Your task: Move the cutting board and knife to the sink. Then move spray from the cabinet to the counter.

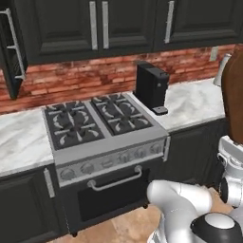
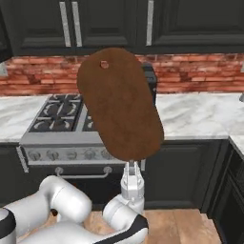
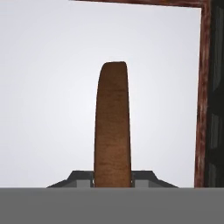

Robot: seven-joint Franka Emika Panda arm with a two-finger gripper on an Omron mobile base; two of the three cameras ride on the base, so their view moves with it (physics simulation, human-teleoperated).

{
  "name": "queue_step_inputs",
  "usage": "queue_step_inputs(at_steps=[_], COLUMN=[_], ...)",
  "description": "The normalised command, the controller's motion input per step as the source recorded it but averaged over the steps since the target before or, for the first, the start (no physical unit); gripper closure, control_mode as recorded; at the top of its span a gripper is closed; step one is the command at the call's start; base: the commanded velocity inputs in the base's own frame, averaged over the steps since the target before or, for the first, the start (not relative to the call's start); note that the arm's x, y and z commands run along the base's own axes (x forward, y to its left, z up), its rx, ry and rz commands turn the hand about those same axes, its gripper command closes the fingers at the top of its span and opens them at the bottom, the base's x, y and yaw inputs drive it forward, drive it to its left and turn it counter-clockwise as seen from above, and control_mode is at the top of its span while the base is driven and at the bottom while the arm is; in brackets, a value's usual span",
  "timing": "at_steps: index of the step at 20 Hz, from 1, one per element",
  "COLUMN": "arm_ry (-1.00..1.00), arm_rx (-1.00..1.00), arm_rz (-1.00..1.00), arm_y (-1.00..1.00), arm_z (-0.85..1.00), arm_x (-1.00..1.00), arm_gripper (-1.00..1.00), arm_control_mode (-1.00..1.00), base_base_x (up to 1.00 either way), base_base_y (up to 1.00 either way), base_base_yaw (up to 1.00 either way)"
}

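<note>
While jaws clamp cutting board (image 2: 120, 105) upright | above counter (image 2: 195, 116) edge

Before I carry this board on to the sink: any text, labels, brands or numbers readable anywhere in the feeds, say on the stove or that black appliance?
None readable.
Stove: knobs bear no legible marks.
Black appliance: no label visible.
Cutting board, clamped in the gripper: plain wood.

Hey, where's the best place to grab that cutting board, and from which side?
By its wide lower edge, from below, as now: the cutting board stands on end above the gripper, which is shut on that rim. It is thin edge-on, so the jaws span its thickness easily. The narrower upper end has only a small hole.
</note>
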Motion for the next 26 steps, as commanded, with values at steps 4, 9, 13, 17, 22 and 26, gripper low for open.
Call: queue_step_inputs(at_steps=[4,9,13,17,22,26], arm_ry=[0.00,0.00,0.00,0.00,0.00,0.00], arm_rx=[0.00,0.00,0.00,0.00,0.00,0.00], arm_rz=[0.00,0.00,0.00,0.00,0.00,0.00], arm_y=[0.00,0.00,0.00,0.00,0.00,0.00], arm_z=[0.00,0.00,0.00,0.00,0.00,0.00], arm_x=[0.00,0.00,0.00,0.00,0.00,0.00], arm_gripper=[1.00,1.00,1.00,1.00,1.00,1.00], arm_control_mode=[1.00,1.00,1.00,1.00,1.00,1.00], base_base_x=[-0.25,-0.21,-0.21,-0.11,0.06,0.40], base_base_y=[0.00,0.00,0.00,0.00,0.00,0.00], base_base_yaw=[-0.50,-0.52,-0.52,-0.53,-0.54,-0.46])
